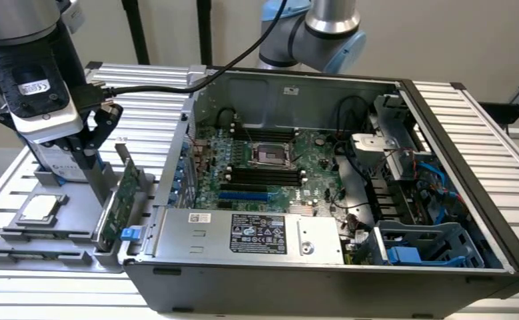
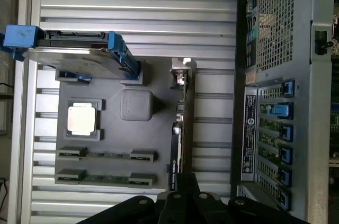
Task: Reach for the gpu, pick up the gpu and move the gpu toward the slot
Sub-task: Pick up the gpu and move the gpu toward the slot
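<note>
At lower left a grey holder (image 1: 28, 257) on the slatted worktop (image 1: 482, 147) carries a chip (image 1: 44, 208); the gpu (image 1: 128, 200) stands on edge in it, just beside the open case (image 1: 330, 293); the claw (image 1: 99, 157) hangs at the gpu's far upper end; whether it is wide or narrow I cannot tell.

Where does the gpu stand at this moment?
The gpu stands on edge in the grey holder tray at the exterior view's left, between the square chip and the computer case, with the end effector close above it.
</note>
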You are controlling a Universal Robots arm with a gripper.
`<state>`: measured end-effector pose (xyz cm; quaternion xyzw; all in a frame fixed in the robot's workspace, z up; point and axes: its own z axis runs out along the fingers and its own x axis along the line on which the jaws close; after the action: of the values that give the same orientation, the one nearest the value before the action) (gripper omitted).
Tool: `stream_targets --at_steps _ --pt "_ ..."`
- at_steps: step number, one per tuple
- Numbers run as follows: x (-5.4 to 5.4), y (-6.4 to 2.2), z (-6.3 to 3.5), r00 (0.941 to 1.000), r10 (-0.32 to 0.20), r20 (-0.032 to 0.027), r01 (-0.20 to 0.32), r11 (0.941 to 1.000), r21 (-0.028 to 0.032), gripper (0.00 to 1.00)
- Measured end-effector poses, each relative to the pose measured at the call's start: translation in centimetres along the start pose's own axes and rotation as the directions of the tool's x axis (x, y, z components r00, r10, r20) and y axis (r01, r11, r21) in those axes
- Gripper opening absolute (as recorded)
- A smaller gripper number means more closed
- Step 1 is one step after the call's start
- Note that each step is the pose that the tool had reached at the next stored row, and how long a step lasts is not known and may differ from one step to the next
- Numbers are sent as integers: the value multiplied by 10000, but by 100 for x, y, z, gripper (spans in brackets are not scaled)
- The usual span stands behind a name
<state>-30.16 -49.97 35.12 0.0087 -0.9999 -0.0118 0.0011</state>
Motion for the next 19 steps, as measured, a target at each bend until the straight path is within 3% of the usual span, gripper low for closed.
stream_targets --at_steps 11,13,17,19 --pt "0 0 0 10000 0 0 0 10000 0 12" --pt "0 0 0 10000 0 0 0 10000 0 18" --pt "0 0 0 10000 0 0 0 10000 0 42" --pt "0 1 1 10000 0 0 0 10000 2 42"
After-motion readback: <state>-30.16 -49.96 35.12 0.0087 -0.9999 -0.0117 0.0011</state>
